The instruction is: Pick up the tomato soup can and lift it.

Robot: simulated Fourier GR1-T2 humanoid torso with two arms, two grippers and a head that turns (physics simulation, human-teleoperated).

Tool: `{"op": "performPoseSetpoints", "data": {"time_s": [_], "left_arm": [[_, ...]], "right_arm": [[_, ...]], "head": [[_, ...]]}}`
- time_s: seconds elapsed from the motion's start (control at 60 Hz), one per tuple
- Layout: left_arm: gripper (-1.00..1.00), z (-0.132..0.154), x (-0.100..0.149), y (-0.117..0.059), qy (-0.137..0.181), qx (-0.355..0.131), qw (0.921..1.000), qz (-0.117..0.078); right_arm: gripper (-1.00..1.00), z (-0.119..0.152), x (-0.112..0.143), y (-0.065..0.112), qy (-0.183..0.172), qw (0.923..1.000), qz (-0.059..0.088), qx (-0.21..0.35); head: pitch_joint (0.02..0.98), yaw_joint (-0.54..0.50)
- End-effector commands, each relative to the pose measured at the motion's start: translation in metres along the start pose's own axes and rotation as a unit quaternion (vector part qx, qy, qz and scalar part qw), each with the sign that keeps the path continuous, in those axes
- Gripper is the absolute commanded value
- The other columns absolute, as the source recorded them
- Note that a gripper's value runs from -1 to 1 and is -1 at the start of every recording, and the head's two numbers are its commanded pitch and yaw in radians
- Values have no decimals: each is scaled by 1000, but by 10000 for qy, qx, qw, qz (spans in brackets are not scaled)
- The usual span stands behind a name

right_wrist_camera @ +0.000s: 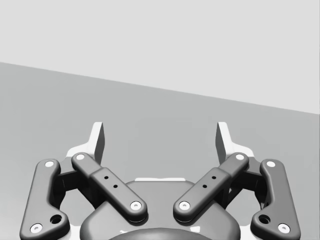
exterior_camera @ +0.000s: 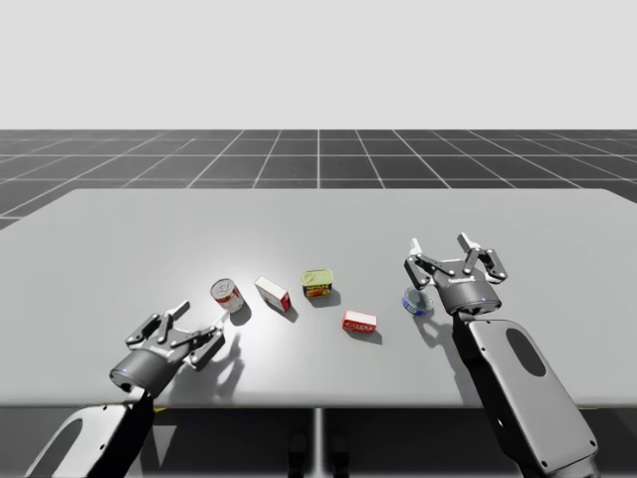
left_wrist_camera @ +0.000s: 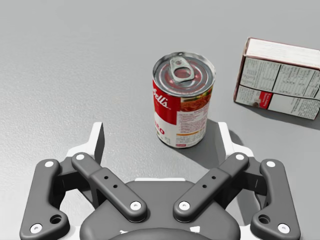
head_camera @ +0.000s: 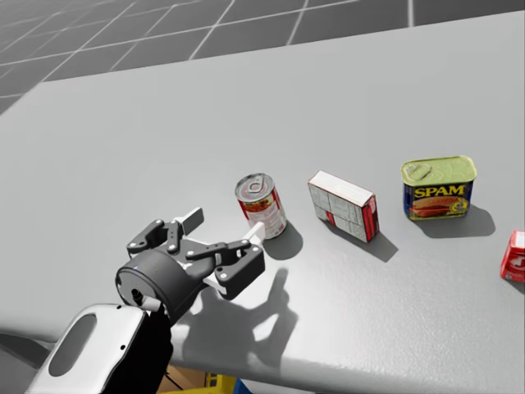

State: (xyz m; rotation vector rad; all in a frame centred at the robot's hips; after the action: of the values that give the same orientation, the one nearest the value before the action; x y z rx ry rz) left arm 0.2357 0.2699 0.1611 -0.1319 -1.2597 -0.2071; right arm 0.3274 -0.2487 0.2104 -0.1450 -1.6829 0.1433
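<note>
The tomato soup can [exterior_camera: 228, 295] [head_camera: 261, 205] [left_wrist_camera: 182, 100] stands upright on the grey table, red and white with a silver pull-tab lid. My left gripper [exterior_camera: 199, 319] [head_camera: 225, 226] [left_wrist_camera: 160, 137] is low over the table just short of it and open. The can's base sits at the mouth of the gap between the fingers, nearer one finger, and neither finger touches it. My right gripper [exterior_camera: 439, 244] [right_wrist_camera: 160, 132] is open and holds nothing, raised above the table at the right.
A white and red box [exterior_camera: 273, 294] [head_camera: 343, 205] [left_wrist_camera: 277, 80] lies close beside the can. Further right are a green-topped blue tin [exterior_camera: 317, 283] [head_camera: 439, 189], a small red box [exterior_camera: 359, 321] [head_camera: 514, 256] and a blue can [exterior_camera: 416, 302] under my right wrist.
</note>
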Motion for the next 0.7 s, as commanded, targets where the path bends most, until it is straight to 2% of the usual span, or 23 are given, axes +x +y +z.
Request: {"op": "performPoseSetpoints", "data": {"time_s": [0.017, 0.117, 0.283, 0.65, 0.683, 0.7], "left_arm": [[-1000, -21, -7, -3, 43, -32, 10000, 24], [-1000, -34, -7, -4, 62, -36, 9999, 106], [-1000, -56, -7, -1, 124, -57, 9991, 401], [-1000, -76, -7, -1, 150, -27, 9991, 393], [-704, -75, -8, -2, 153, -74, 9991, 385], [-444, -74, -9, -2, 159, -94, 9991, 377]], "right_arm": [[-1000, 0, 1, -2, -23, 10000, -3, -29], [-1000, 0, 2, -3, -46, 10000, 0, -51], [-1000, -1, 2, -4, -81, 9999, 10, -80], [-1000, -1, 3, -6, -107, 9999, 5, -115], [-1000, -1, 3, -6, -107, 9999, 5, -115], [-1000, -1, 3, -6, -107, 9999, 5, -115]], "head": [[811, 363], [813, 363], [813, 358], [810, 350], [808, 350], [807, 350]]}}
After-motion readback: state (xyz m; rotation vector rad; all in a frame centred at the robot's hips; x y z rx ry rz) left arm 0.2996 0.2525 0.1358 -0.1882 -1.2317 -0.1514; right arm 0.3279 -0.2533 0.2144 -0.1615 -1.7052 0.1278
